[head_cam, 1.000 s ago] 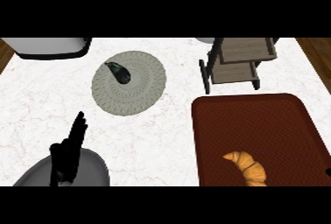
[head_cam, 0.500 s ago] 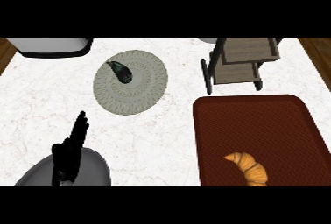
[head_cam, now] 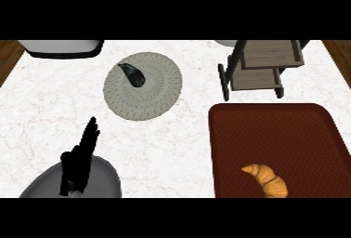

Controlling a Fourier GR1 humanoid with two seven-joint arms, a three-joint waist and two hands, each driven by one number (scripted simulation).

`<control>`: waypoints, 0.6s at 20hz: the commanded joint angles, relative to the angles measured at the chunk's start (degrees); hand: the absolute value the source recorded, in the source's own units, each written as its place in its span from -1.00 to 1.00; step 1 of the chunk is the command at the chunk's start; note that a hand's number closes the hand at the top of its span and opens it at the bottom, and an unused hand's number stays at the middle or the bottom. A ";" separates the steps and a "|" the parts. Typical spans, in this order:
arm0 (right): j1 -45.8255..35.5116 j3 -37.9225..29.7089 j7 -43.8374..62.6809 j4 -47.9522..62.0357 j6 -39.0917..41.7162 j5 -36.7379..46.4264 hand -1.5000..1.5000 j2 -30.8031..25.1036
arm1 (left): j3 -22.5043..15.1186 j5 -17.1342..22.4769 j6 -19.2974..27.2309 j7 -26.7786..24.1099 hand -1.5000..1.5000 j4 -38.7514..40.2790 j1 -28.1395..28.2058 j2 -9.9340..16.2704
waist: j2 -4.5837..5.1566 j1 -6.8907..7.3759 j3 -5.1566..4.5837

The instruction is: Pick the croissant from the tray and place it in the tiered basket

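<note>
I see the croissant [head_cam: 266,180] lying on the dark red tray [head_cam: 274,130] at five o'clock. The tiered basket [head_cam: 264,65] stands at one o'clock. My left hand [head_cam: 79,158], at seven o'clock, has straight fingers and holds nothing.

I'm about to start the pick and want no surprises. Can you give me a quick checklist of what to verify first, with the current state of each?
1. Croissant lies on the tray, uncovered: ok.
2. Tiered basket upright beyond the tray, shelves showing nothing in them: ok.
3. Left robot hand open, holding nothing, resting at lower left: ok.
4. Right robot hand in view near the croissant: not ok, it does not show.
5. Plate with the dark item sits left of the basket, apart from it: ok.
</note>
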 commanded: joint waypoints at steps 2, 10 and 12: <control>-7.84 9.21 10.56 0.49 1.57 10.13 -1.00 0.90 | -1.02 -0.30 -0.88 0.03 0.00 1.72 2.38 -1.87 | 0.41 0.86 -0.29; -16.55 19.62 20.80 6.62 10.02 16.46 -1.00 4.37 | 0.72 -0.80 -1.65 4.13 0.00 -1.13 1.60 -0.25 | 0.25 0.34 -0.24; -20.03 23.99 21.63 11.09 9.53 19.15 -1.00 9.44 | 1.81 0.00 -2.86 4.81 0.00 -2.42 1.55 0.49 | 0.26 0.54 -0.22</control>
